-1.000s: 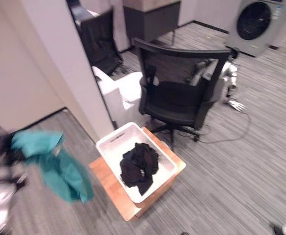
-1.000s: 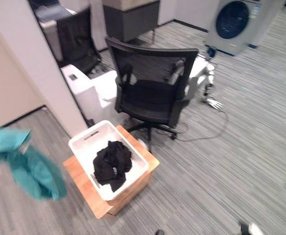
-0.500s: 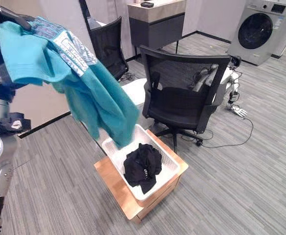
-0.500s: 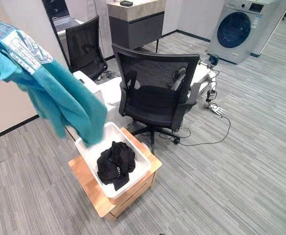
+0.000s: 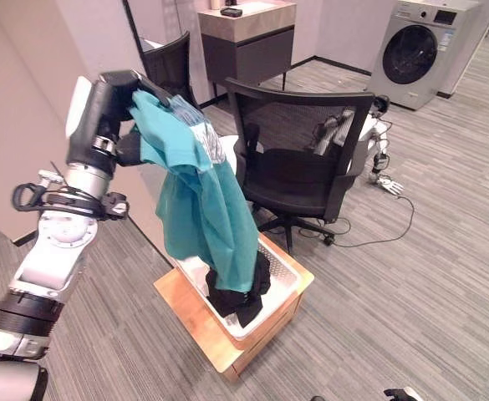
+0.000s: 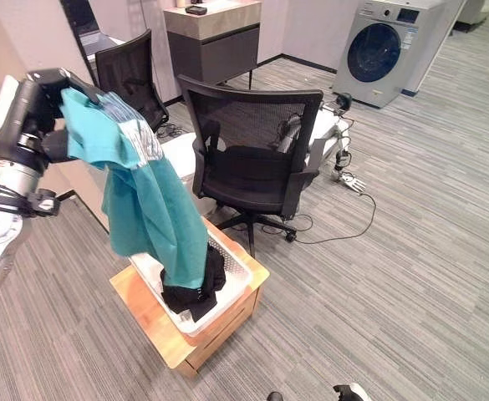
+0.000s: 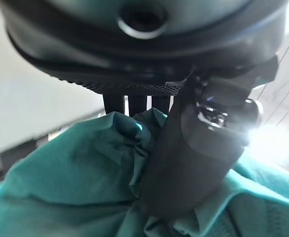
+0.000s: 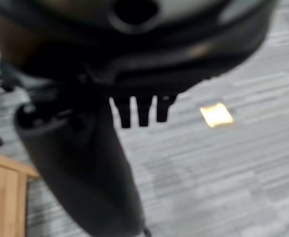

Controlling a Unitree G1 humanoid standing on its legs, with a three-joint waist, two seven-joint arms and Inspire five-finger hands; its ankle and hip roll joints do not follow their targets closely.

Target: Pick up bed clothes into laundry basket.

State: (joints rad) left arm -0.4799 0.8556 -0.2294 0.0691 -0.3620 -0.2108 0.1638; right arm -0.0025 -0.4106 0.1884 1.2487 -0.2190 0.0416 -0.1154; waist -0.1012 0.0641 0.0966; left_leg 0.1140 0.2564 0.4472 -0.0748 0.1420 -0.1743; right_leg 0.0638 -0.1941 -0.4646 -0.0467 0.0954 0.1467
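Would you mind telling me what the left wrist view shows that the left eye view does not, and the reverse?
Left wrist view: the left hand's thumb and fingers pinching a bunched fold of the teal garment, seen close up.

Left eye view: the garment's lower end hanging into the white laundry basket over a black garment, on a wooden stand, by an office chair.

Both: the hand gripping teal cloth.

The left arm (image 5: 56, 251) was silver-grey, built of rounded segments with dark bands between them, and a white panel sat near its wrist. The left hand (image 5: 119, 92) was black and glossy. The right hand (image 8: 85, 163) was dark too, with a broad thumb and short dark fingers (image 8: 142, 111) in a row.
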